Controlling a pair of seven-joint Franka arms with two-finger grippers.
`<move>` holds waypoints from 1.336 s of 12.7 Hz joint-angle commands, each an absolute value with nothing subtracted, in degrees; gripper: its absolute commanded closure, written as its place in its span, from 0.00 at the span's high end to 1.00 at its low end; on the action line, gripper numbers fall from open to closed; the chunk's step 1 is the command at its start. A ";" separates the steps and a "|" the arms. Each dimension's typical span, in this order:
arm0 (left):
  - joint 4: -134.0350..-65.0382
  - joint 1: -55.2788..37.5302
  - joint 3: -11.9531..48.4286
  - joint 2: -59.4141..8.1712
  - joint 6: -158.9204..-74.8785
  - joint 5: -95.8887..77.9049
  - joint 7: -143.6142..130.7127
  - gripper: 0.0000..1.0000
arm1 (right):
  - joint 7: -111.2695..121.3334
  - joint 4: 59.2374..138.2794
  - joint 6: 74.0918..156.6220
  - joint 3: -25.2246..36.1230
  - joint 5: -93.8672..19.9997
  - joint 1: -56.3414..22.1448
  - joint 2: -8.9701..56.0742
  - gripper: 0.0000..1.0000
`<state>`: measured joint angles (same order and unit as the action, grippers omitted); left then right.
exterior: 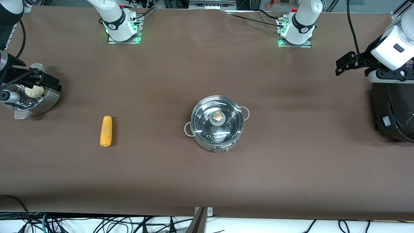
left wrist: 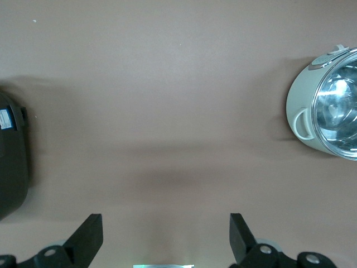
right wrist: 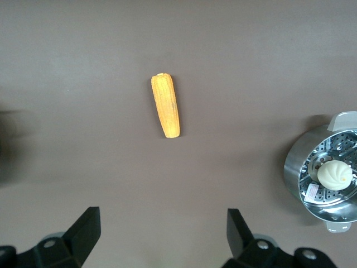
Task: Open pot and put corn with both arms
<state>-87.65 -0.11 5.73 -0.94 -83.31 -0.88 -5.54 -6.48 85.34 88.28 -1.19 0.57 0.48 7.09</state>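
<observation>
The pot [exterior: 217, 123] is seen near the middle of the surface [exterior: 291, 155] with its glass lid [exterior: 217, 121] on, so nothing of the task is judged done: the lid is yet to be lifted and the corn [exterior: 106, 131] yet to be put in. The corn lies toward the right arm's end, well apart from the pot. The left gripper [left wrist: 166, 237] is held over the left arm's edge, near the black cooker [exterior: 393, 111], jaws spread and empty. The right gripper [right wrist: 163, 234] is held over the steamer bowl [exterior: 35, 95] at the right arm's edge, jaws likewise spread and empty. The bun [right wrist: 334, 174] on its perforated insert is shown fully only by the right wrist view; the pot's pale outer wall is shown best by the left wrist view.
</observation>
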 commanded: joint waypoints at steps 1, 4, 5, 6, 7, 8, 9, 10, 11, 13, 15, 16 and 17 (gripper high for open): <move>-86.13 0.26 5.89 -1.32 -82.09 0.00 -4.39 1.00 | -6.06 83.67 87.89 -1.32 1.23 0.53 7.91 1.00; -86.13 0.26 5.89 -1.32 -82.00 0.00 -4.39 1.00 | -5.98 83.67 87.89 -1.32 1.23 0.53 7.91 1.00; -86.13 0.26 5.89 -1.32 -82.00 0.00 -4.39 1.00 | -5.98 83.67 87.89 -1.32 1.23 0.53 7.91 1.00; -86.13 0.26 5.89 -1.32 -82.00 -0.09 -4.39 1.00 | -5.98 83.67 87.89 -1.32 1.23 0.53 7.91 1.00; -86.13 0.26 5.89 -1.32 -82.00 0.00 -4.48 1.00 | -5.98 83.67 87.89 -1.32 1.23 0.53 7.91 1.00; -86.22 0.18 5.89 -1.32 -82.00 0.00 -4.48 1.00 | -5.98 83.67 87.89 -1.32 1.23 0.53 7.91 1.00; -86.22 0.09 5.89 -1.32 -82.00 0.00 -4.48 1.00 | -6.06 83.67 87.89 -1.32 1.23 0.53 7.91 1.00; -86.22 0.00 5.89 -1.32 -82.00 0.00 -4.48 1.00 | -6.06 83.67 87.89 -1.32 1.23 0.53 7.91 1.00; -86.31 -0.09 5.89 -1.32 -81.91 -0.09 -4.48 1.00 | -5.98 83.67 87.89 -1.32 1.23 0.53 7.91 1.00; -86.31 -0.09 5.89 -1.32 -81.47 -0.09 -4.48 1.00 | -6.06 83.67 87.89 -1.32 1.23 0.53 7.91 1.00; -86.40 0.00 5.89 -1.41 -81.04 -0.09 -4.48 1.00 | -6.06 83.67 87.89 -1.32 1.23 0.53 7.91 1.00; -86.40 0.00 5.89 -1.41 -80.60 -0.09 -4.48 1.00 | -6.06 83.67 87.89 -1.32 1.23 0.53 7.91 1.00; -86.40 0.00 5.89 -1.41 -80.60 -0.09 -4.48 1.00 | -6.06 83.67 87.89 -1.32 1.23 0.53 7.91 1.00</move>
<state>-87.65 -0.11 5.67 -0.98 -81.96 -0.88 -5.54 -6.48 85.34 88.29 -1.19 0.58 0.48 7.09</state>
